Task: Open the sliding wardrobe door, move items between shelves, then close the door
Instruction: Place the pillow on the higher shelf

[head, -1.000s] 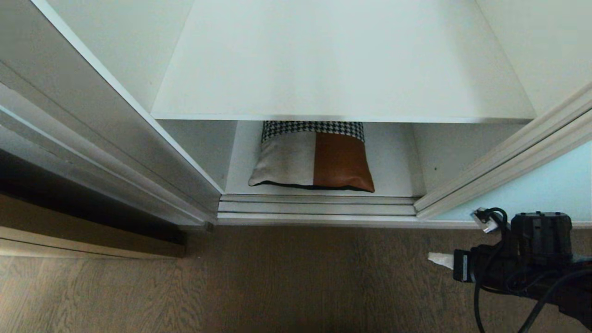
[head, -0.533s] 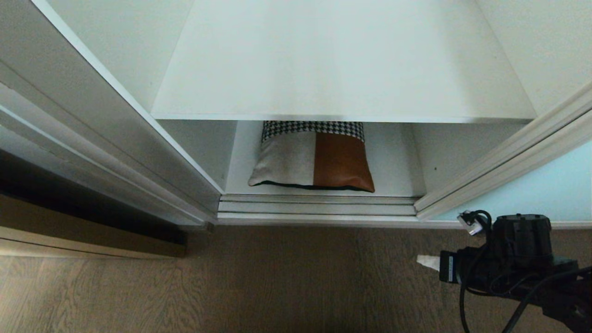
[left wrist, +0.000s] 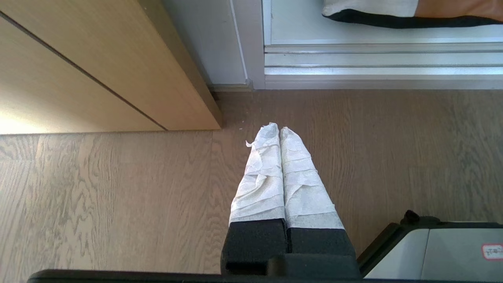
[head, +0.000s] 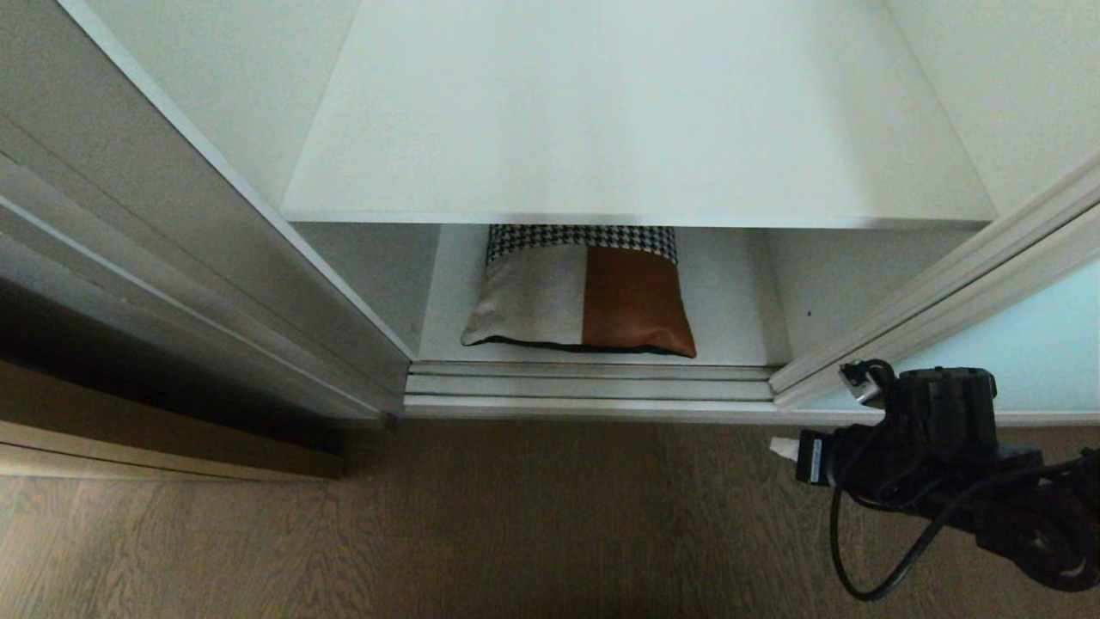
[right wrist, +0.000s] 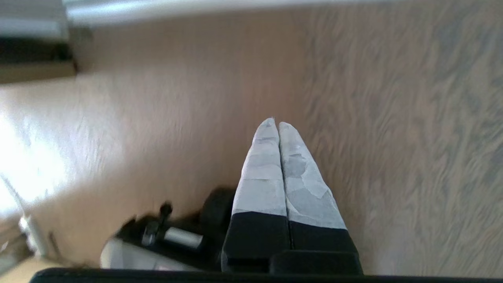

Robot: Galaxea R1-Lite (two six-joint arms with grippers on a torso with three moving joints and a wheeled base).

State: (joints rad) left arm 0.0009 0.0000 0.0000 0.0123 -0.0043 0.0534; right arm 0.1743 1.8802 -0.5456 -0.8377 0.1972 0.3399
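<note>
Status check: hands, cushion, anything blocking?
Both hands shut, empty: left hand, right hand over floor. Cushion on bottom shelf. Door open; nothing blocking.

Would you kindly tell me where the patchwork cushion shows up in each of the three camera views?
Head view: cushion at centre, on the bottom shelf under the upper board.
Left wrist view: only the cushion's front edge, at the top right.
Right wrist view: not in it.
Shared landmark: the silver door track in front of the cushion.

floor (head: 516, 516): brown wood-grain | tan wooden panel (left wrist: 78, 70): beside wardrobe frame
</note>
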